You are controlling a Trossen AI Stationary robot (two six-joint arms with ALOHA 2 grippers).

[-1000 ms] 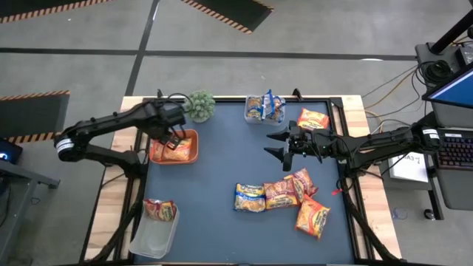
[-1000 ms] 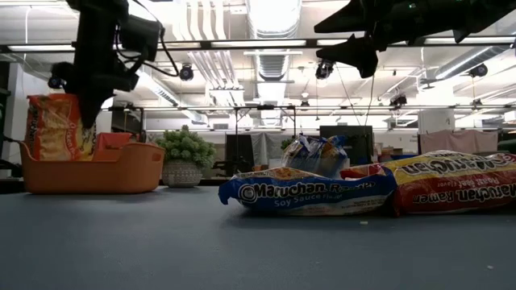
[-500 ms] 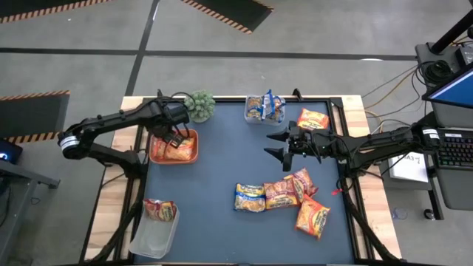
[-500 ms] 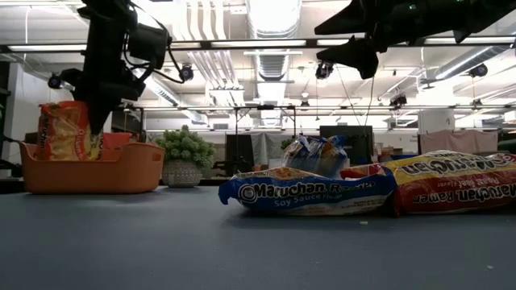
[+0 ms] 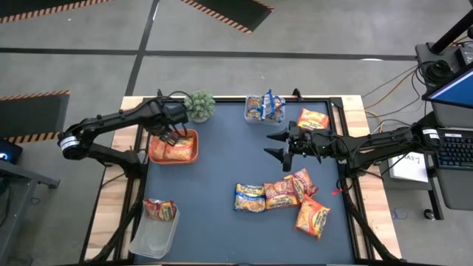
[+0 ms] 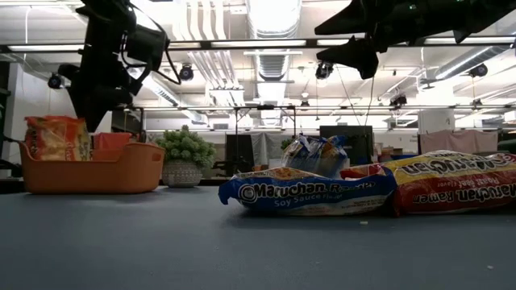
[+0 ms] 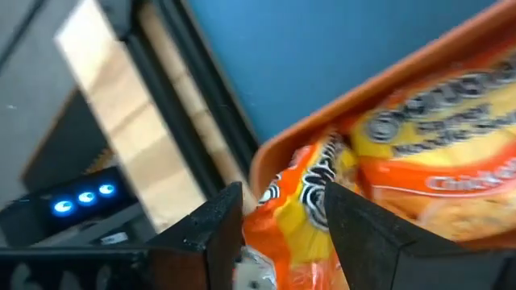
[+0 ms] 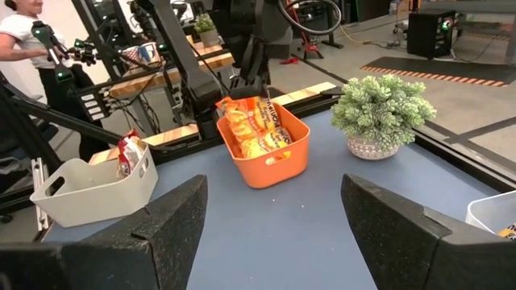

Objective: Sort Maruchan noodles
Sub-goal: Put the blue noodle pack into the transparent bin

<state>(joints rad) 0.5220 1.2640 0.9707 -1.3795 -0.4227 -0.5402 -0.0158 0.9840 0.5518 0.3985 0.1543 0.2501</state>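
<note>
Orange packet (image 6: 55, 137) now dropped into orange tray (image 5: 174, 147) at ten o'clock; left gripper (image 5: 167, 134) parted, empty, still at the tray. Right gripper (image 5: 281, 145) open, empty, waiting centre.

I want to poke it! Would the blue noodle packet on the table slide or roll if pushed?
The blue packet lies flat, so it would probably slide, not roll. Its wrapper looks crinkly and puffy, so it likely feels light and bends a little. It touches a red packet, which might get nudged too.
</note>
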